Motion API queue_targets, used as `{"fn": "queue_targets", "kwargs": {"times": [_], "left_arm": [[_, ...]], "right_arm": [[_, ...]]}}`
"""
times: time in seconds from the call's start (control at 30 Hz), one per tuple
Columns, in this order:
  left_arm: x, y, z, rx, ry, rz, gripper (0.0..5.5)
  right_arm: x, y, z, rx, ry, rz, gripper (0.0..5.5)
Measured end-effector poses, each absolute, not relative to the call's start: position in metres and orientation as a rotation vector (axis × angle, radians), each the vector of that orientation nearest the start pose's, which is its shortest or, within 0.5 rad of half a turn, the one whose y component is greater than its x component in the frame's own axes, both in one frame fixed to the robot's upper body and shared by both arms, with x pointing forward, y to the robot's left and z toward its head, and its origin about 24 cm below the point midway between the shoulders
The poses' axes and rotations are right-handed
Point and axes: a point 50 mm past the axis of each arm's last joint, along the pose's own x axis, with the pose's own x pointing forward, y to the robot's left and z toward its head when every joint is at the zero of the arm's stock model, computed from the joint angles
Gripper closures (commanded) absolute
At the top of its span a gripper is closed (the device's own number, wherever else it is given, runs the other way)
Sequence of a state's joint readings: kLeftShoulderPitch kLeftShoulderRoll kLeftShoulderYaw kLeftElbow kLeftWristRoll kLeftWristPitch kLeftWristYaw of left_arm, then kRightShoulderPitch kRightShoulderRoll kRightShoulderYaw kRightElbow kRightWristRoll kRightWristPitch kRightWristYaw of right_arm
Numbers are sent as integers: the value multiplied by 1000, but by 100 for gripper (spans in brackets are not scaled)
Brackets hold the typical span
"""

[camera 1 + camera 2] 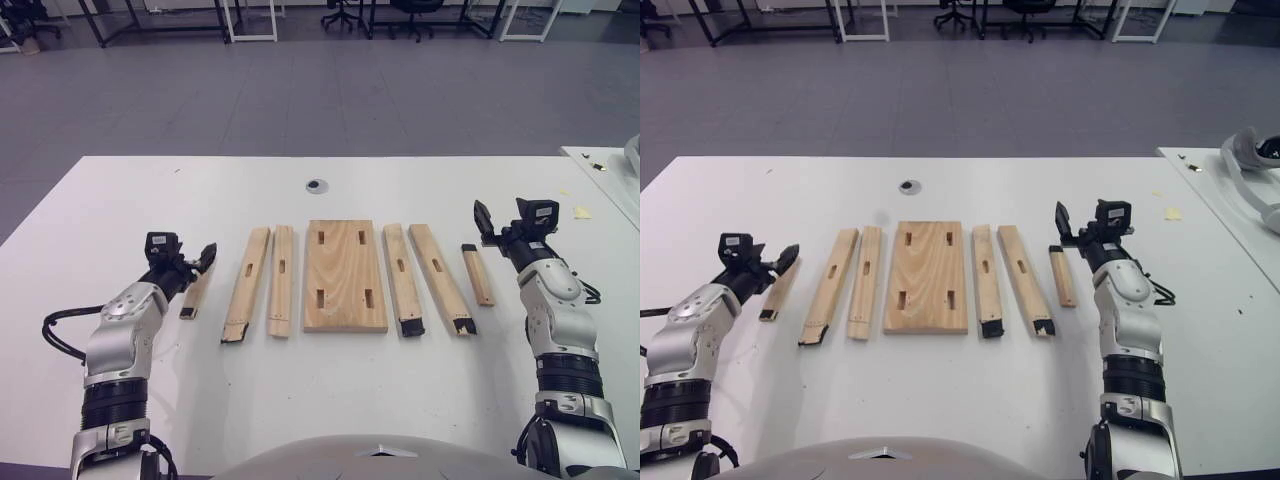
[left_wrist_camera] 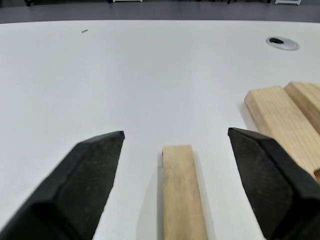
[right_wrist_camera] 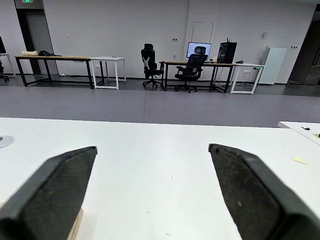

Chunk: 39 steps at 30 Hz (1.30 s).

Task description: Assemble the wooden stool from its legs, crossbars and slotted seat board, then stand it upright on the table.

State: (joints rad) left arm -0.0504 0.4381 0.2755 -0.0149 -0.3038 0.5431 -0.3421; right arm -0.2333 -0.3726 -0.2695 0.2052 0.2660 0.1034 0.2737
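Though wide open, left claw [image 2: 176, 134] astride short crossbar [image 2: 182, 200].

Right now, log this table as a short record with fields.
seat board: flat at table centre, four slots
legs: four, flat, two on each side of seat board
left crossbar: flat, between left gripper's open fingers
right crossbar: flat, far end near open right gripper
assembly: not begun, all parts separate
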Motion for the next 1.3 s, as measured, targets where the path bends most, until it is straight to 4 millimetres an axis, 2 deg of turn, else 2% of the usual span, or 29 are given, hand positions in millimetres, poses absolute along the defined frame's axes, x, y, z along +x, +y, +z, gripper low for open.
{"fn": "queue_targets", "kwargs": {"times": [0.17, 0.37, 0.53, 0.6, 0.67, 0.73, 0.77, 0.87, 0.9, 0.93, 1.03, 1.2, 1.3], "left_arm": [[232, 270, 38, -21, 523, -92, 308], [231, 275, 39, 16, 548, -83, 409], [232, 275, 40, 71, 541, -98, 422], [242, 270, 51, 79, 455, -139, 422], [268, 243, 96, 48, 185, -271, 422], [284, 214, 133, 32, -16, -391, 422], [290, 196, 145, 18, -78, -458, 422], [293, 160, 154, 19, -136, -610, 422], [293, 140, 160, 31, -168, -694, 422], [292, 128, 165, 43, -195, -750, 422], [288, 115, 171, 66, -237, -808, 422], [287, 110, 172, 78, -248, -839, 422], [287, 110, 171, 100, -250, -832, 422]], "right_arm": [[291, -266, 84, -40, -5, 10, 129], [291, -266, 81, -42, 7, 8, 129], [291, -264, 80, -36, 9, 10, 129], [293, -257, 79, 11, 13, 26, 129], [303, -227, 95, 180, -33, 139, 129], [314, -185, 128, 422, -114, 319, 129], [317, -158, 147, 561, -144, 450, 129], [317, -122, 173, 830, -131, 634, 129], [316, -111, 182, 918, -117, 689, 129], [315, -105, 189, 962, -107, 722, 129], [313, -100, 189, 1016, -50, 733, 129], [308, -96, 187, 1063, 27, 776, 219], [305, -93, 182, 1038, 74, 795, 293]]}}
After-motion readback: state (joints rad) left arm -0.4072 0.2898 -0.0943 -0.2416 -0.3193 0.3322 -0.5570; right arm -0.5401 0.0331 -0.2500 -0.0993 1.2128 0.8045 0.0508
